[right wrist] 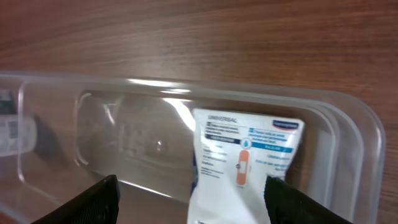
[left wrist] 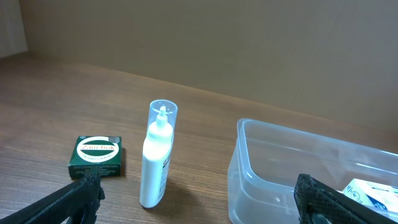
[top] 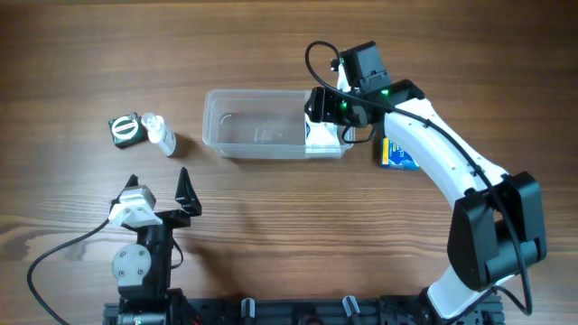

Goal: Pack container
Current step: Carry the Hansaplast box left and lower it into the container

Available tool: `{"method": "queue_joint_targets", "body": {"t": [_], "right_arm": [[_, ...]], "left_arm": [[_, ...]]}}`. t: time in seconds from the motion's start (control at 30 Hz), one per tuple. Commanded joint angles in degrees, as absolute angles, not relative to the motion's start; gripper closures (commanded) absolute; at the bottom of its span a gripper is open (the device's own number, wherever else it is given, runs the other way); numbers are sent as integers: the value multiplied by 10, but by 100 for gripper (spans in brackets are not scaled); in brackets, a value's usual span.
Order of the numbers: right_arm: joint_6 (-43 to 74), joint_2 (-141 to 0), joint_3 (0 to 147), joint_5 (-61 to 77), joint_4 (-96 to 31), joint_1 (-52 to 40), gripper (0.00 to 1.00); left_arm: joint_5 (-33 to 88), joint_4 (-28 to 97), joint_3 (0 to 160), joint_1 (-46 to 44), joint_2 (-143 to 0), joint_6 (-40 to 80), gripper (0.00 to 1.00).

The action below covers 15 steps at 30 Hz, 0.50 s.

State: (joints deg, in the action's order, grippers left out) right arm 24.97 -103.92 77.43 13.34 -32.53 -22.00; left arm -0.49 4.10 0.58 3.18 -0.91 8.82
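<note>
The clear plastic container (top: pixel 257 131) stands at the table's middle; it also shows in the left wrist view (left wrist: pixel 292 168) and the right wrist view (right wrist: pixel 124 130). A white plaster packet (right wrist: pixel 242 162) lies in its right end, also seen from overhead (top: pixel 321 137). My right gripper (top: pixel 330 106) is open just above that end of the container (right wrist: pixel 193 199), apart from the packet. My left gripper (top: pixel 161 185) is open and empty near the front edge (left wrist: pixel 199 199). A white bottle with a clear cap (left wrist: pixel 155 158) and a small green box (left wrist: pixel 95 157) lie left of the container.
A blue-and-yellow carton (top: pixel 397 153) lies right of the container, partly under my right arm. The bottle (top: pixel 161 134) and green box (top: pixel 125 128) sit at the left.
</note>
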Motion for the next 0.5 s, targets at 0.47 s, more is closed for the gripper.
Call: {"method": "queue_joint_targets", "body": {"t": [0.47], "right_arm": [[180, -878, 803, 11, -555, -83, 11]], "left_arm": [[0, 42, 3, 36, -8, 77, 0]]}}
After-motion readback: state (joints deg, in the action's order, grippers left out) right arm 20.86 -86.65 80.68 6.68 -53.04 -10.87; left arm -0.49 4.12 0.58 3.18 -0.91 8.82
